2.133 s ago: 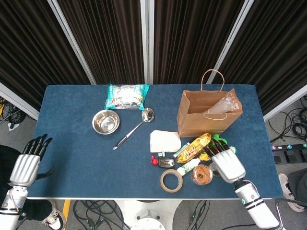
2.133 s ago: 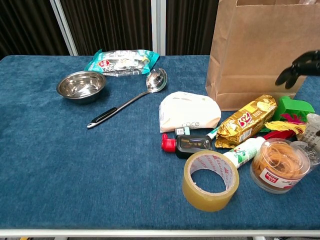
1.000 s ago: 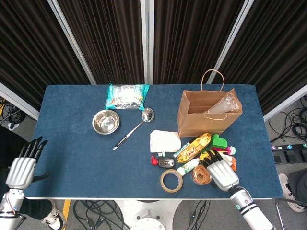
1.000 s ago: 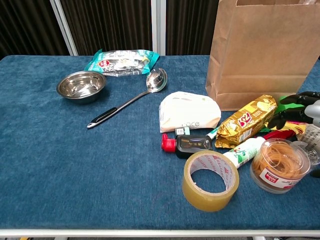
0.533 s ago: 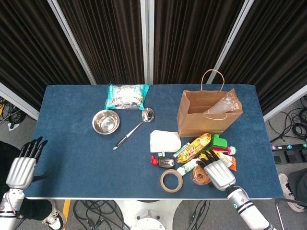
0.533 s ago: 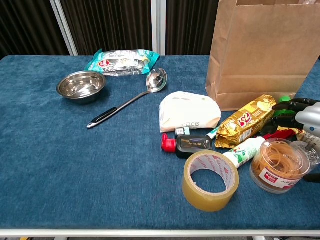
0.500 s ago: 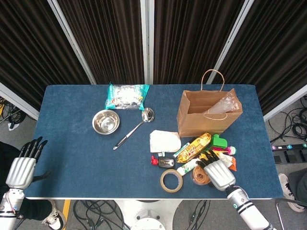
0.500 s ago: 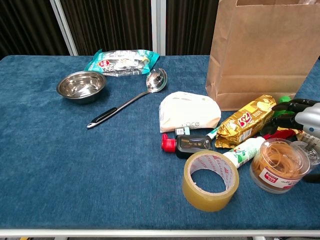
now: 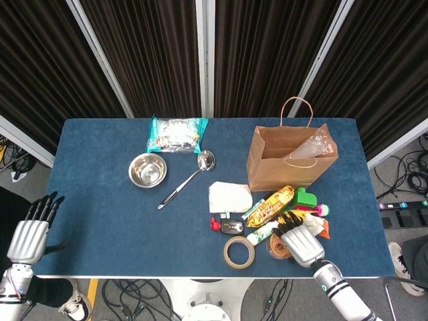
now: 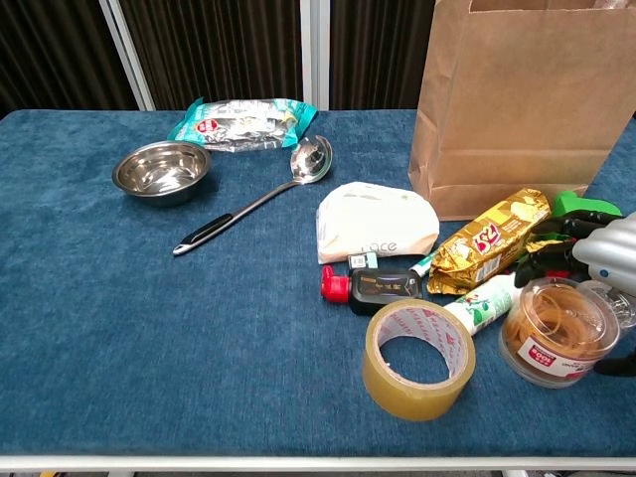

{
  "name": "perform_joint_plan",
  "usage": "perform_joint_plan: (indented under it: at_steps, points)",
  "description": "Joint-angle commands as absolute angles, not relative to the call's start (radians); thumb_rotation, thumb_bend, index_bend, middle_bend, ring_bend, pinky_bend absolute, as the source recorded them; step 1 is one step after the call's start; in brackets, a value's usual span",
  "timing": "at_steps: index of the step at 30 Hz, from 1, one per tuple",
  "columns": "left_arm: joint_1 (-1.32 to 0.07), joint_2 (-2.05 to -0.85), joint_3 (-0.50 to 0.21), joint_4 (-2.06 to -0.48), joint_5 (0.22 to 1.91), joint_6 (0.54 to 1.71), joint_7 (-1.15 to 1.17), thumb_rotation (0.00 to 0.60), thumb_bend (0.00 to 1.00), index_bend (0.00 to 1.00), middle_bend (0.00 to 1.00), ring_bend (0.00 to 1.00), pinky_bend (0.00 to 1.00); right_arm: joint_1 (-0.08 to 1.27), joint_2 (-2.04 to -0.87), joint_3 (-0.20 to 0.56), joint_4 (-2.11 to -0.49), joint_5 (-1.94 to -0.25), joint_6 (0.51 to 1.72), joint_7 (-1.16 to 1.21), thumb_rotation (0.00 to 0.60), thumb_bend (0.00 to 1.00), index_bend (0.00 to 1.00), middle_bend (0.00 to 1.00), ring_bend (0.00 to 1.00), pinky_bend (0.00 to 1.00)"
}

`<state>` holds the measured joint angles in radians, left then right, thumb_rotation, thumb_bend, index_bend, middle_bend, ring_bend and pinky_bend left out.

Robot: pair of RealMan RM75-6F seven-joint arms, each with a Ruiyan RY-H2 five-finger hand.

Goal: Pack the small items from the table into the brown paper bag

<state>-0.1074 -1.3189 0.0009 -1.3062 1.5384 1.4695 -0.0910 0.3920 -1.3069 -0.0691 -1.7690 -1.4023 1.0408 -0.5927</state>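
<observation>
Item: tub of rubber bands [image 10: 558,331], near right of the table [image 10: 149,318], beside the tape roll [image 10: 417,358] and in front of the brown paper bag [image 10: 522,99].
Right robot hand [image 10: 596,260]: over the tub, fingers curled about its rim; whether it grips yet, we cannot tell.
Left robot hand [image 9: 30,234]: off the table's left edge, fingers straight, holding nothing.
Handling, as we judge it: seat the fingers round the tub wall, lift level, keep clear of the snack packet [image 10: 489,240].
</observation>
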Motion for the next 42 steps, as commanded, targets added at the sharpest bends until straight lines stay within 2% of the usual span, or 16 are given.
perform_joint_plan:
  at_steps: [1,9,16,22,26,33,38,42]
  points:
    - [-0.106,-1.320,0.000,-1.305,1.537,1.471,-0.092,0.600,0.11,0.08,0.09,0.00,0.12,0.392,-1.311,-0.067,-1.766,-1.398,1.044,-0.598,0.600,0.00,0.31,0.31,0.04,0.03]
    - [-0.104,-1.316,0.000,-1.305,1.537,1.472,-0.097,0.600,0.11,0.08,0.09,0.00,0.12,0.385,-1.312,-0.057,-1.778,-1.429,1.091,-0.572,0.600,0.00,0.43,0.38,0.08,0.03]
    - [-0.108,-1.309,-0.004,-1.321,1.545,1.479,-0.088,0.600,0.11,0.08,0.09,0.00,0.12,0.380,-1.245,-0.040,-1.880,-1.526,1.171,-0.540,0.600,0.00,0.43,0.39,0.09,0.03]
    - [-0.107,-1.301,-0.003,-1.334,1.546,1.480,-0.079,0.600,0.11,0.08,0.09,0.00,0.12,0.404,-1.157,0.014,-2.025,-1.612,1.222,-0.593,0.600,0.00,0.43,0.39,0.09,0.04]
    - [-0.107,-1.297,-0.003,-1.340,1.548,1.482,-0.077,0.600,0.11,0.08,0.09,0.00,0.12,0.436,-1.114,0.094,-2.128,-1.599,1.236,-0.643,0.600,0.00,0.43,0.39,0.09,0.04]
    - [-0.109,-1.295,0.000,-1.352,1.561,1.487,-0.069,0.600,0.11,0.08,0.09,0.00,0.12,0.532,-1.120,0.301,-2.235,-1.480,1.269,-0.750,0.600,0.00,0.43,0.38,0.10,0.07]
    - [-0.112,-1.291,0.004,-1.365,1.572,1.488,-0.069,0.600,0.11,0.08,0.09,0.00,0.12,0.601,-1.155,0.426,-2.222,-1.360,1.312,-0.801,0.600,0.00,0.44,0.38,0.10,0.07]
    - [-0.113,-1.293,0.008,-1.362,1.577,1.486,-0.073,0.600,0.11,0.08,0.09,0.00,0.12,0.630,-1.185,0.484,-2.155,-1.293,1.372,-0.848,0.600,0.00,0.44,0.38,0.10,0.07]
